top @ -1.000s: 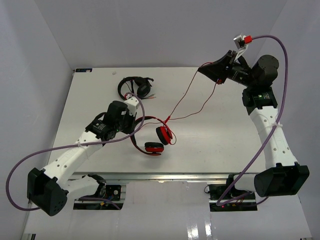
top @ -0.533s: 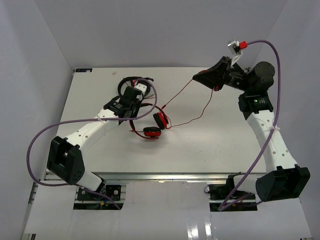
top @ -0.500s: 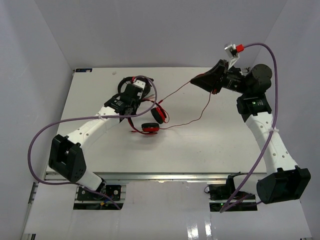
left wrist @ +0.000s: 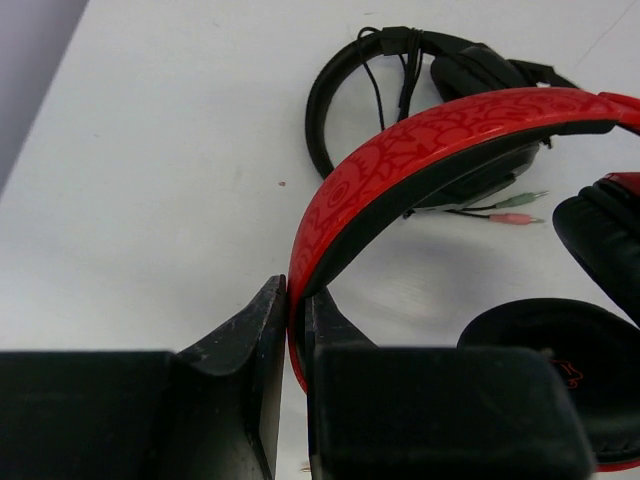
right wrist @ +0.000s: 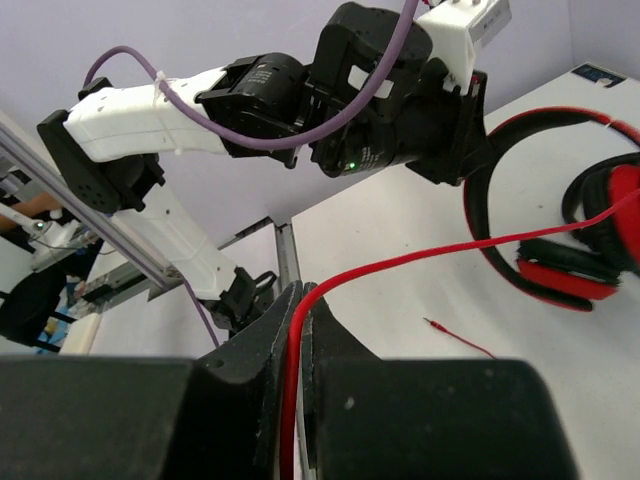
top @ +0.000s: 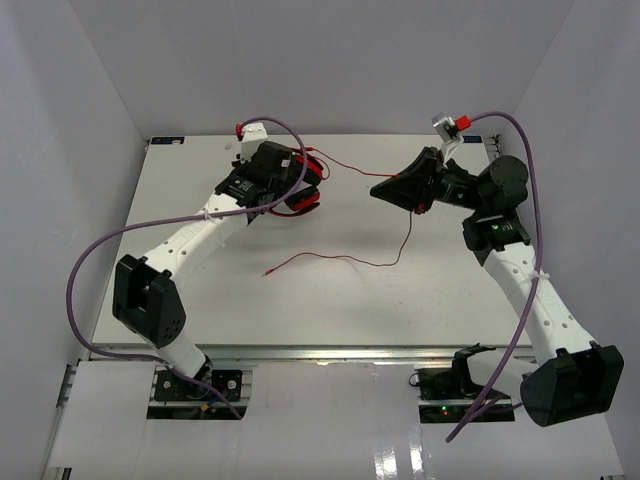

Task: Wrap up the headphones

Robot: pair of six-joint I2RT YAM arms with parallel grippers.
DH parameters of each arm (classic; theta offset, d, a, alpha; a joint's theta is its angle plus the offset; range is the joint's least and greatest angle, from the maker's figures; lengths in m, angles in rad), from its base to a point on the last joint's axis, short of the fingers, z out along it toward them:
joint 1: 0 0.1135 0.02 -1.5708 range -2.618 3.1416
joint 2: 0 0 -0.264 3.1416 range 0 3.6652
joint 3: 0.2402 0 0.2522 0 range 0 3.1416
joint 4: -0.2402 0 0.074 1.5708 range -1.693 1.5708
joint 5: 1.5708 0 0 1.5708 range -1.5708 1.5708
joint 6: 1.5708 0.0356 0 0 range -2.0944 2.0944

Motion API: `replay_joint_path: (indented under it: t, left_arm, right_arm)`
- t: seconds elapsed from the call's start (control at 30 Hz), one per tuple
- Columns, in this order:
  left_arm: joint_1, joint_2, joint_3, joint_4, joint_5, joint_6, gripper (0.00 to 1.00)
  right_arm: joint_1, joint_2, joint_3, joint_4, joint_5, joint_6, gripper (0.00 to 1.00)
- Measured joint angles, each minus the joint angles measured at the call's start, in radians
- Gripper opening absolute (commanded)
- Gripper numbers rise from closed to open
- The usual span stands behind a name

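Headphones (top: 303,192) carried far-left, headband (left wrist: 430,145) between left fingers (left wrist: 240,350) (cable (top: 340,256) between right fingers (right wrist: 262,350))

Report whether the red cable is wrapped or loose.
Loose: the cable trails unwound across the table, plug end free, away from the headphones.

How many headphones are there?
2. The red headphones are held in the left hand. The black headphones lie on the table just behind them. None seem hidden.

Left tool (left wrist: 293,305), right tool (right wrist: 300,305), both clamped
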Motion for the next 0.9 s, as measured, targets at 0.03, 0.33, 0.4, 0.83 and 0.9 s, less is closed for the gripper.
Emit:
replay_joint_path:
  t: [0.03, 0.33, 0.4, 0.83, 0.9]
  left_arm:
    - [0.000, 0.002, 0.000, -0.003, 0.000, -0.048, 0.00]
    - [-0.002, 0.011, 0.007, -0.020, 0.039, -0.530, 0.00]
    - [-0.006, 0.031, 0.032, -0.028, 0.043, -0.608, 0.00]
    - [-0.068, 0.218, 0.236, -0.012, 0.179, -0.888, 0.00]
    - [-0.068, 0.221, 0.253, -0.006, 0.206, -0.888, 0.00]
  right_arm:
    - [0.003, -0.001, -0.012, 0.013, 0.000, 0.016, 0.08]
    - [0.048, -0.027, -0.126, 0.097, 0.015, 0.102, 0.08]
    - [0.062, -0.033, -0.150, 0.102, 0.018, 0.102, 0.08]
    - [0.187, -0.019, -0.183, -0.138, 0.088, -0.182, 0.08]
    - [0.202, -0.004, -0.191, -0.193, 0.105, -0.251, 0.08]
